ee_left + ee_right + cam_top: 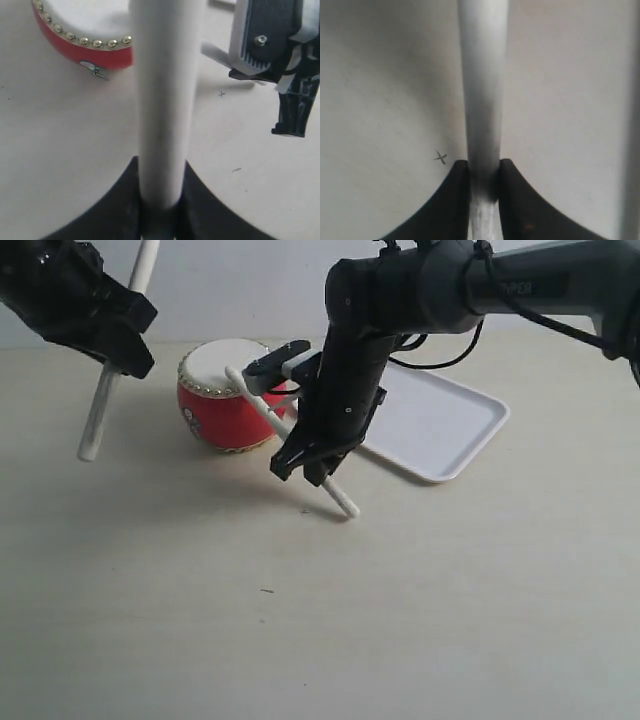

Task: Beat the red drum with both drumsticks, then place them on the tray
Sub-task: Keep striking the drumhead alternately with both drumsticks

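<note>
Beating step, I guess. My left gripper [118, 348] pinching left drumstick [98, 415], up left of red drum [215, 408]. My right gripper [312, 455] pinching right drumstick [338, 498], tip at middle of drum top. Tray [445, 430] right of drum. Next: bring left one down squarely on top.

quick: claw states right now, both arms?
Left claw: closed, holding a drumstick.
Right claw: closed, holding the other drumstick.
</note>
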{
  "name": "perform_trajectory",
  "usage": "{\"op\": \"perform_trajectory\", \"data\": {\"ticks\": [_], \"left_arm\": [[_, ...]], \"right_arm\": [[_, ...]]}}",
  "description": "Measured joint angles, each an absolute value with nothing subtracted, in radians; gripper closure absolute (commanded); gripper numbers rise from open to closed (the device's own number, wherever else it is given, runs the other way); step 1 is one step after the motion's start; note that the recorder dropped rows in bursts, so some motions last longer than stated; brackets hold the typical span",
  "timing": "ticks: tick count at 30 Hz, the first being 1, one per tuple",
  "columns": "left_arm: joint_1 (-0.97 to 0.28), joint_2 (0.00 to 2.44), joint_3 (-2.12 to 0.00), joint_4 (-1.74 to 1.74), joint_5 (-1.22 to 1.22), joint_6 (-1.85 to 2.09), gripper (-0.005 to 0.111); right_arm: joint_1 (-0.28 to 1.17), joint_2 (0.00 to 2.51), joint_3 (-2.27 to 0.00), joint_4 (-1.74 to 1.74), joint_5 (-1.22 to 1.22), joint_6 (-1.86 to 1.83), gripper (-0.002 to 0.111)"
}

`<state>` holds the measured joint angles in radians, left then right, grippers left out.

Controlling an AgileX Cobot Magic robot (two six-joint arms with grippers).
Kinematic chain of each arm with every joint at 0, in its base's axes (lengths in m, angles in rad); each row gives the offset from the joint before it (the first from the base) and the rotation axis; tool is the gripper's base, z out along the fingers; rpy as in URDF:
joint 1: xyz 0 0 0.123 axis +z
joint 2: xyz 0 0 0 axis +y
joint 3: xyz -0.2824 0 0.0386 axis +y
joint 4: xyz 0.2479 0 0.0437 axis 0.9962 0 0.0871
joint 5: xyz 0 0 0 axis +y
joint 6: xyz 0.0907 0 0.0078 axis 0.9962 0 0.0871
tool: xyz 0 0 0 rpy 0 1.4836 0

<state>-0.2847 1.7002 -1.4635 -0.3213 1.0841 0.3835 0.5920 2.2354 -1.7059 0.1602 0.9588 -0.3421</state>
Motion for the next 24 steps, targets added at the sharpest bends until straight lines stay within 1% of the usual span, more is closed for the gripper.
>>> {"op": "perform_trajectory", "data": {"ticks": [3,7,12,16,20,24], "left_arm": [[-0.285,1.690,-1.462,-0.326,1.081,0.384,0.107],[-0.285,1.728,-1.417,-0.325,1.008,0.384,0.107],[-0.285,1.877,-1.380,-0.325,0.955,0.384,0.107],[-0.285,2.021,-1.384,-0.313,0.956,0.385,0.107],[-0.285,2.097,-1.442,-0.303,1.016,0.385,0.107],[-0.285,2.096,-1.507,-0.303,1.090,0.385,0.107]], "right_arm": [[0.592,2.207,-1.749,0.156,0.994,-0.322,0.108],[0.592,2.083,-1.769,0.146,1.033,-0.319,0.108],[0.592,1.896,-1.777,0.134,1.060,-0.315,0.108],[0.592,1.804,-1.779,0.134,1.066,-0.315,0.108],[0.592,1.796,-1.774,0.134,1.065,-0.315,0.108],[0.592,1.857,-1.733,0.132,1.029,-0.315,0.108]]}}
